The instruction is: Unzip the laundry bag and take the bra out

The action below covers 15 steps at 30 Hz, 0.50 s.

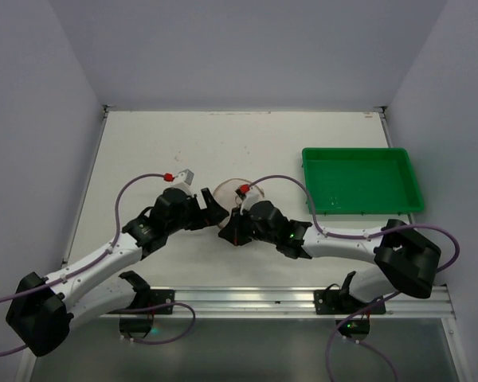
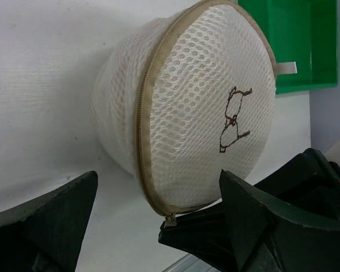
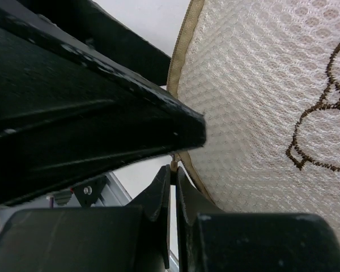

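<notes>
The laundry bag [image 1: 228,193] is a round white mesh pouch with a beige zip rim, standing on edge mid-table. Its flat face with the bra sketch [image 2: 233,119] fills the left wrist view [image 2: 198,107]. The zip looks shut all round, with the zip pull [image 2: 170,222] at the rim's low point. My right gripper [image 3: 173,173] is shut on that pull; in the top view it [image 1: 233,231] is at the bag's near side. My left gripper [image 2: 158,180] is open wide, its fingers either side of the bag's lower edge. The bra is hidden inside the bag.
A green rectangular tray [image 1: 362,179] stands at the right of the table, also showing at the top right of the left wrist view [image 2: 294,45]. A metal rail [image 1: 255,298] runs along the near table edge. White walls close in the table's sides and back.
</notes>
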### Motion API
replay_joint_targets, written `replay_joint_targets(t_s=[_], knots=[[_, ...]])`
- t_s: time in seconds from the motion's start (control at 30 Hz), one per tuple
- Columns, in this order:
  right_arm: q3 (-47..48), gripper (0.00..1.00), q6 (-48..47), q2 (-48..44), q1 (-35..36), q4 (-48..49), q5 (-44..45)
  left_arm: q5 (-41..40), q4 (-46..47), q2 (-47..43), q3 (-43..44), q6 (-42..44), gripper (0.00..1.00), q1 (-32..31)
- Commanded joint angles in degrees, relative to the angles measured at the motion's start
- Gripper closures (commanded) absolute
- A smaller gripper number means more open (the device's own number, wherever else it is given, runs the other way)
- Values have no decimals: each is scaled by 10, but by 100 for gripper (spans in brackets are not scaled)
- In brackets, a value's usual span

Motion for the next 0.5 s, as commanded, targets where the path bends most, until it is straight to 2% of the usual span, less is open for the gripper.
replay_joint_targets(t_s=[0.0,0.13,0.2,0.23,0.27,0.33,0.37,0.43,0.47], knots=[[11,100,6,-1,2,36,-11,-4,62,16,-1,-24,10,-16],[3,100,7,-9,2,36,-11,3,100,46,-4,-28,20,-27],[-3,100,7,-17,2,33,-7,7,106,61,-4,-26,32,-29],[-6,100,7,-20,2,28,-5,7,107,66,-5,-26,39,-29],[-9,100,7,-24,2,26,-3,4,107,67,-6,-24,55,-29],[-20,100,7,-37,2,18,0,-1,108,69,-4,-20,72,-29],[-26,100,6,-44,2,14,1,-5,108,70,-2,-15,85,-29],[-33,100,3,-61,2,-1,6,-7,105,77,10,-9,99,-29],[-40,100,-1,-68,2,-7,7,-10,101,82,16,2,100,-29]])
